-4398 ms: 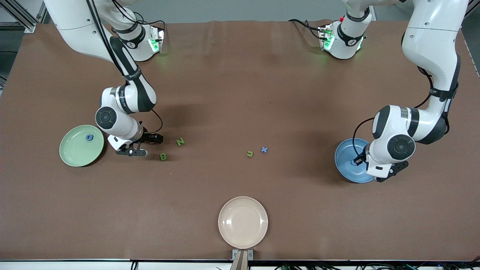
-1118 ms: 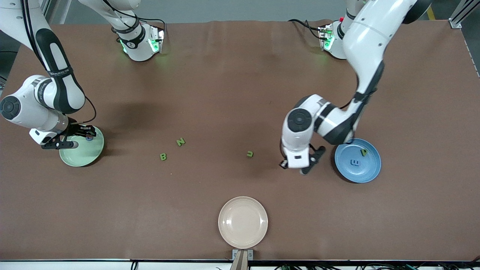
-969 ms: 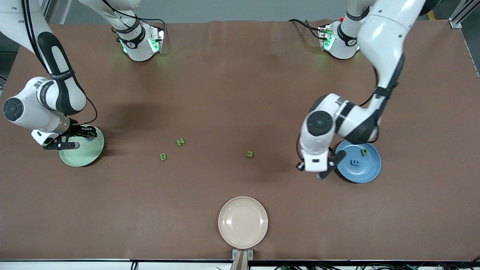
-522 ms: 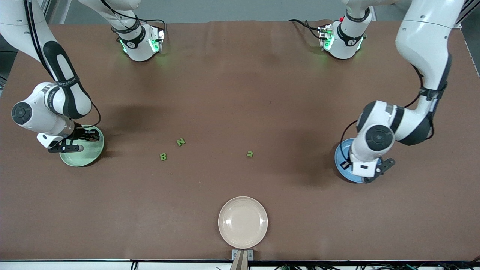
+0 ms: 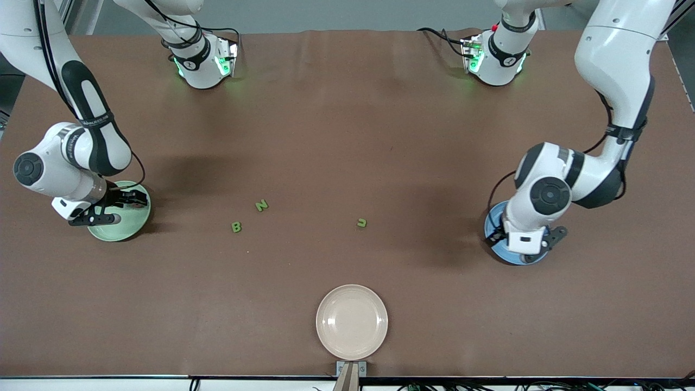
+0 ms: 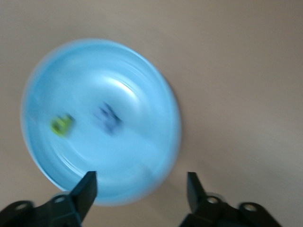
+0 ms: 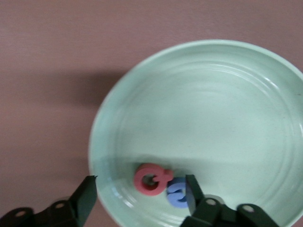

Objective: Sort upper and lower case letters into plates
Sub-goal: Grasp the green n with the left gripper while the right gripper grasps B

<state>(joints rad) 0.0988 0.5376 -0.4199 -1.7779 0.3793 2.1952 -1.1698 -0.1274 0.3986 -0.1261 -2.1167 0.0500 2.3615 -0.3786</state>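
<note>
Blue x gone from table; left gripper (image 6: 140, 189) now open-fingered over blue plate (image 6: 142, 85).

- A robotics lab, from where I stand.
- Two white arms bolted onto one wide surface (image 5: 336, 119) under a brown mat, green status lights glowing at each base (image 5: 202, 64).
- Aluminium framing (image 5: 669, 16) at the corners, cables trailing off the edge.
- Foam letters and plastic plates laid out like test props.
</note>
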